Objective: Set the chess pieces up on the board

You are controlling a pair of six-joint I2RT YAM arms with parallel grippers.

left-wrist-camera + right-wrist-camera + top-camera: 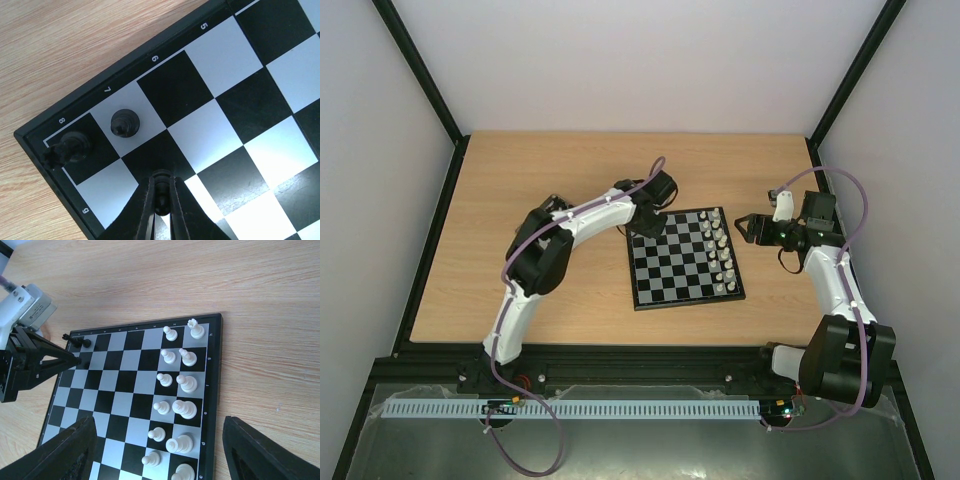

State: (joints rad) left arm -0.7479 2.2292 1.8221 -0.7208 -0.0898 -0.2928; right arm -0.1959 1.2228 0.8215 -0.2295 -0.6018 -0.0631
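Glossy checkered board [240, 105] on wood-grain bench [60, 45]. Left gripper [161, 194] pinched shut on tiny black piece [161, 179], base hidden. Right gripper [744, 228] spread wide, empty.

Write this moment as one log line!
left fingers: shut on black piece | right fingers: open | board: white rows set, two black placed

Robotics lab test cell for sure: plain white walls [640, 60], black frame posts [421, 70], robot arms [590, 215] bolted at the worktop's [520, 180] near edge.
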